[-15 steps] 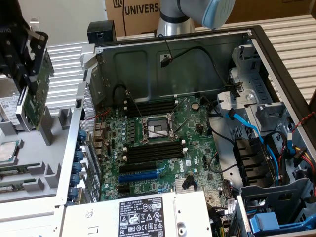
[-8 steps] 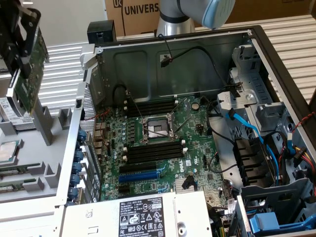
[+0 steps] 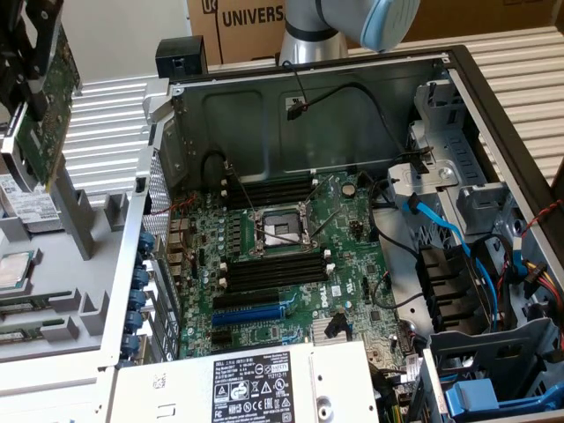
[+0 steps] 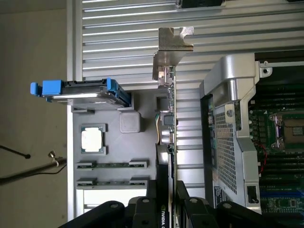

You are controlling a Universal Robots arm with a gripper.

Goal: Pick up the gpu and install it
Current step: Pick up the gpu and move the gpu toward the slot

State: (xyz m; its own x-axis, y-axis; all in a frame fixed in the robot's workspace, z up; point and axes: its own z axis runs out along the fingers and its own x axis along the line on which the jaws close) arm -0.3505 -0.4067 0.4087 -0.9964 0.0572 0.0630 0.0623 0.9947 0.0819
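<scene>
My gripper (image 3: 31, 66) hangs at the exterior view's upper left, above the grey parts tray and outside the computer case. It is shut on the gpu (image 3: 51, 101), whose green board is lifted clear of the tray and held on edge. In the wrist view the gpu (image 4: 172, 118) runs edge-on away from my gripper (image 4: 164, 209). Its silver end bracket (image 4: 172, 47) is at the far end, and the black fingers (image 4: 142, 209) clamp the cooler side and the board between them.
The open case holds the green motherboard (image 3: 282, 264) with a blue expansion slot (image 3: 256, 310) near its front edge. The case wall (image 3: 145, 229) stands between tray and motherboard. The grey tray (image 4: 142, 102) carries a processor (image 4: 92, 139), memory sticks (image 4: 111, 165) and a blue-railed drive (image 4: 83, 90).
</scene>
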